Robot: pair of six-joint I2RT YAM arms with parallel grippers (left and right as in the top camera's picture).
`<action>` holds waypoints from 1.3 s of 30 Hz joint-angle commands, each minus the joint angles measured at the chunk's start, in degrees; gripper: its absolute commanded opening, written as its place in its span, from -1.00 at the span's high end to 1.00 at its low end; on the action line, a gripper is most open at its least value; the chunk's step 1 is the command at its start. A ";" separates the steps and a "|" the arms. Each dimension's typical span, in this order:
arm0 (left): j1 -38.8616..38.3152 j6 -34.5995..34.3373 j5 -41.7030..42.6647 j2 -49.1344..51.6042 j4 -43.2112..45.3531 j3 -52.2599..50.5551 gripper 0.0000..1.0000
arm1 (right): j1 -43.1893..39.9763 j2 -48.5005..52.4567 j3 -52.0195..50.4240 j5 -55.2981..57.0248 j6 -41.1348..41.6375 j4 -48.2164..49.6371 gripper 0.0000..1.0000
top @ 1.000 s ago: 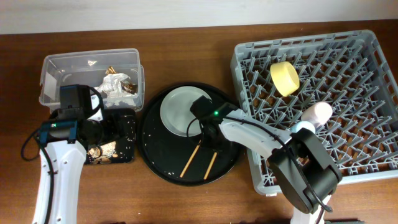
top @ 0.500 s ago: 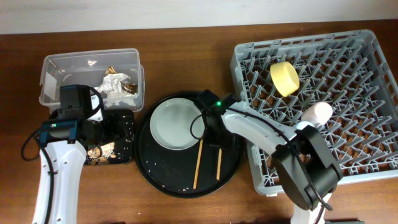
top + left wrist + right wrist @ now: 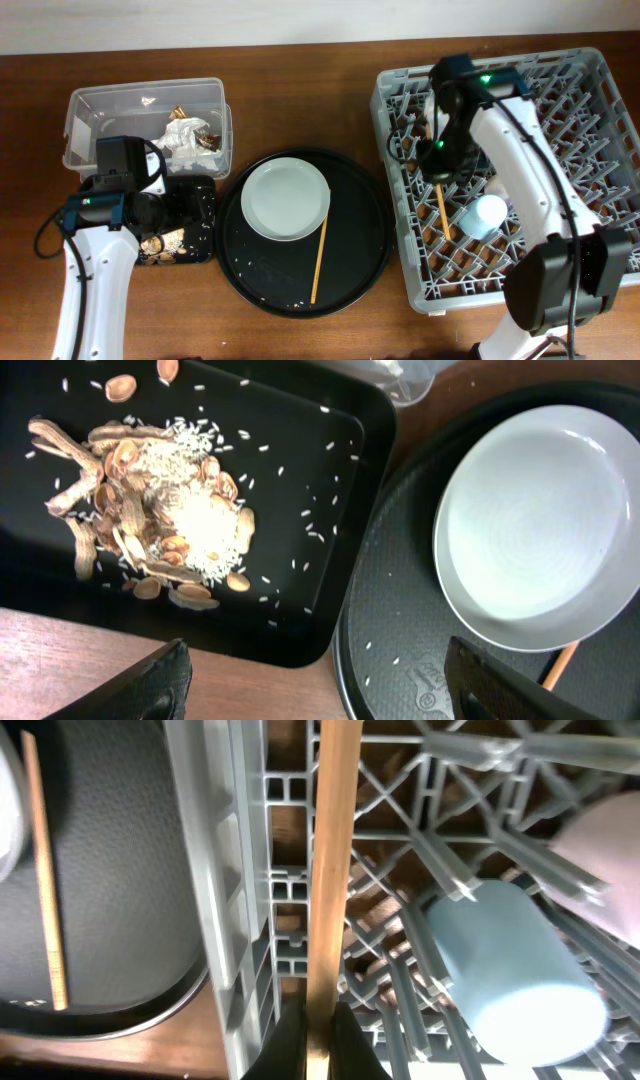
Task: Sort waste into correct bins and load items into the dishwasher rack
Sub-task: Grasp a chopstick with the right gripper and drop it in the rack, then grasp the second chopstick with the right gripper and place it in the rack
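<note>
**Right hand (image 3: 310, 1038) holds one chopstick (image 3: 441, 210) over the dishwasher rack (image 3: 600, 90); the other chopstick (image 3: 320, 258) is left behind.**
In the last second the right hand went from the round black tray (image 3: 365, 240) to the rack, so one chopstick is nearly loaded, just beside the blue cup (image 3: 482, 215). The plate (image 3: 285, 197) and second stick remain on the tray. Only the right wrist view shows the fingers clamped on the stick. Only the left wrist view shows the left hand (image 3: 330, 685) spread open and empty over the black bin (image 3: 300, 510) holding food scraps (image 3: 160, 510).
</note>
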 commanded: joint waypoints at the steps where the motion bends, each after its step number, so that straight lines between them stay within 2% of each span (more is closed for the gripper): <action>1: 0.20 -0.35 0.44 -0.76 0.00 -0.15 -0.61 | 1.25 0.07 -6.45 -1.60 -2.89 3.65 0.92; 3: 0.20 -0.35 0.44 -0.76 -0.02 -0.15 -0.61 | 1.53 0.07 -9.66 -2.08 -2.86 6.80 0.88; 4: 0.20 -0.37 0.46 -0.76 -0.02 -0.15 -0.61 | 1.51 0.07 -10.21 -2.05 -2.89 7.50 0.78; 5: 0.20 -0.35 0.46 -0.76 -0.02 -0.15 -0.61 | 1.51 0.07 -10.21 -2.03 -2.89 7.65 0.61; 6: 0.20 -0.35 0.46 -0.76 -0.02 -0.15 -0.61 | 1.51 0.02 -9.99 -2.03 -2.89 7.61 0.29; 7: 0.20 -0.37 0.44 -0.76 -0.02 -0.15 -0.61 | 1.42 -0.02 -9.51 -1.86 -2.86 7.28 0.18; 12: 0.20 -0.35 0.46 -0.76 -0.02 -0.15 -0.61 | 2.34 -4.39 -2.86 -2.43 2.97 5.51 0.04; 16: 0.20 -0.35 0.44 -0.76 0.00 -0.15 -0.61 | 11.39 -6.60 -3.56 -3.58 8.92 6.21 -0.01; 18: 0.20 -0.37 0.46 -0.76 0.00 -0.15 -0.61 | 16.55 -5.97 -4.81 -3.58 13.27 8.33 -0.20; 21: 0.20 -0.35 0.46 -0.76 0.00 -0.15 -0.61 | 25.33 -4.24 -9.07 -3.43 20.63 15.69 -0.35; 26: 0.20 -0.35 0.46 -0.76 0.00 -0.15 -0.61 | 32.76 -1.51 -22.58 -2.93 31.50 32.20 -0.38; 29: 0.20 -0.35 0.46 -0.76 0.00 -0.15 -0.61 | 33.83 0.92 -28.06 -2.95 33.27 38.91 -0.37; 34: 0.20 -0.35 0.46 -0.76 -0.02 -0.15 -0.61 | 34.05 6.23 -28.72 -2.84 33.44 40.87 -0.34; 36: 0.20 -0.35 0.46 -0.76 -0.02 -0.15 -0.61 | 34.05 7.21 -28.72 -0.63 36.57 39.17 -0.15; 38: 0.20 -0.35 0.44 -0.76 -0.02 -0.15 -0.61 | 34.05 7.45 -28.72 2.78 39.47 36.39 0.21; 39: 0.20 -0.35 0.46 -0.76 -0.02 -0.15 -0.61 | 34.03 7.45 -28.72 2.95 39.45 36.28 0.26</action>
